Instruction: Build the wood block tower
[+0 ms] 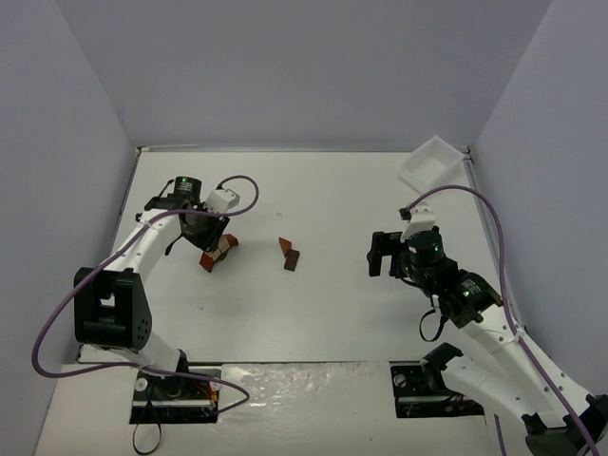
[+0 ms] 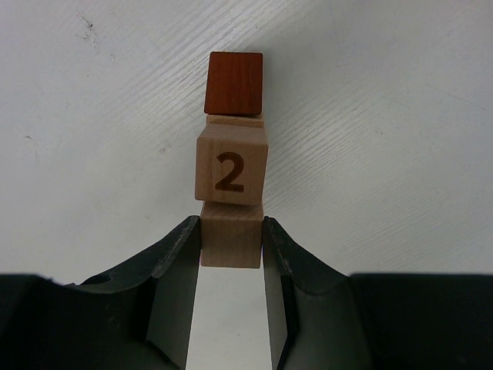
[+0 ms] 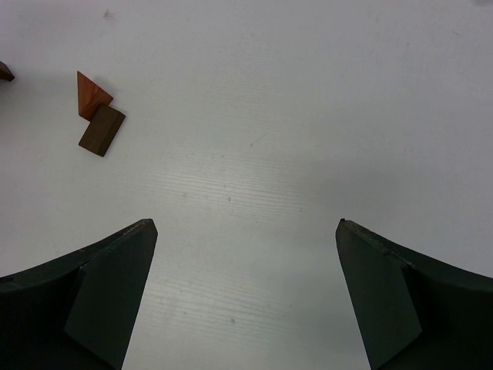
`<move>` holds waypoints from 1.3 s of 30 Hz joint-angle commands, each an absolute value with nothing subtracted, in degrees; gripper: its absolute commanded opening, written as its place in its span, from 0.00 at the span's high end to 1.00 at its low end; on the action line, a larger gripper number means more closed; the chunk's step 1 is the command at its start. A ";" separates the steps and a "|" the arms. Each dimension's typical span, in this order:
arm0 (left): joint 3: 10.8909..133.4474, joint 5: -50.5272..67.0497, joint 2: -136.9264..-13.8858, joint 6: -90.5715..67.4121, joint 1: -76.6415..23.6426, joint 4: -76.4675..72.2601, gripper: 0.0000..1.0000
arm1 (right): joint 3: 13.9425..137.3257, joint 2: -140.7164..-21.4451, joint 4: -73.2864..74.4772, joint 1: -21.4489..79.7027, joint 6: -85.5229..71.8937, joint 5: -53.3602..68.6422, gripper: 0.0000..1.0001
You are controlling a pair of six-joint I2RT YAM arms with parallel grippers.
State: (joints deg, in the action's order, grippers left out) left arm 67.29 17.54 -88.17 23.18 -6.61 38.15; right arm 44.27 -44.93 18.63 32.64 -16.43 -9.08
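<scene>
Near the surface's (image 1: 313, 190) left edge, the left hand (image 2: 231, 225) grips the near block (image 2: 231, 245), the first in a line of four. The numbered cube (image 2: 230, 171) touches it just beyond, followed by a thin block (image 2: 235, 119) and an end block (image 2: 233, 83). At mid-surface a wedge (image 3: 91, 92) touches a flat block (image 3: 102, 129). The right hand (image 3: 245, 223), jaws wide apart, hangs toward the right edge, holding nothing. A tray (image 1: 429, 161) sits in the far right corner.

A robot lab cell: plain walls (image 1: 304, 76) enclose a white table (image 1: 332, 313) bearing two arms (image 1: 142, 242).
</scene>
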 commanded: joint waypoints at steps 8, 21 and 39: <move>70.66 17.99 -87.80 23.23 -6.22 36.30 0.82 | 45.70 -45.53 15.47 32.34 -16.46 -8.76 0.00; 70.66 18.04 -87.89 23.38 -6.17 36.21 0.79 | 45.53 -45.35 15.45 32.34 -16.61 -8.35 0.00; 70.84 17.60 -88.52 23.03 -6.15 36.30 0.66 | 45.44 -45.16 15.47 32.34 -16.70 -8.10 0.00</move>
State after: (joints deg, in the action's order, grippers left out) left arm 68.16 17.56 -89.32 23.11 -6.61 37.80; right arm 44.27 -44.93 18.61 32.64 -16.45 -8.51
